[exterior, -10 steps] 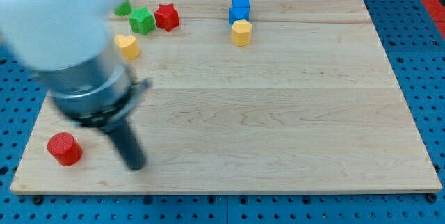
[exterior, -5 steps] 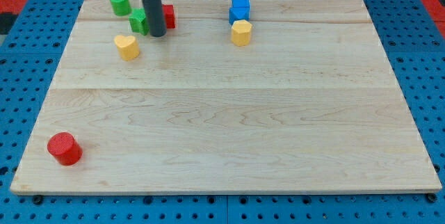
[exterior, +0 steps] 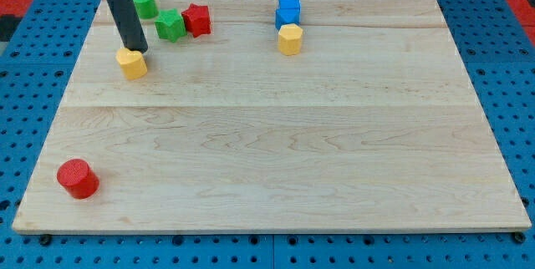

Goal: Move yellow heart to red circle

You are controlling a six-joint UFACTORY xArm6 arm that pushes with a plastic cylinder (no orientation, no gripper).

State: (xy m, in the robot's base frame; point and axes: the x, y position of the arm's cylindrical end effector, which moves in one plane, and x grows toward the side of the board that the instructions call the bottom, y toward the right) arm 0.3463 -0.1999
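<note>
Sitting near the board's upper left, yellow heart (exterior: 131,63), lying just below and touching the lower end of the dark rod. Pressing against the heart's top edge from the view's top, my tip (exterior: 137,50), with the rod (exterior: 124,12) slanting up and to the view's left out of the picture. Carrying no gripper and no fingers, so nothing opening, closing or clasping here: only bare contact, rod end against block.

Waiting well apart, red circle (exterior: 77,177), resting near the board's lower left corner, far below the heart and a little to the view's left of it.

Crowding the top edge behind the rod, green cylinder (exterior: 145,3), partly hidden by the rod and standing just to its right. Sitting just beside that, green star-like block (exterior: 170,25), touching or nearly touching red star (exterior: 198,19) on its right; impossible telling which from this angle.

Standing further to the view's right, blue cube (exterior: 288,9), with blue triangular block lying directly below it and yellow hexagon-like block below that.

Bearing all of these, pale wooden board (exterior: 284,144), lying on blue perforated table (exterior: 501,93).
</note>
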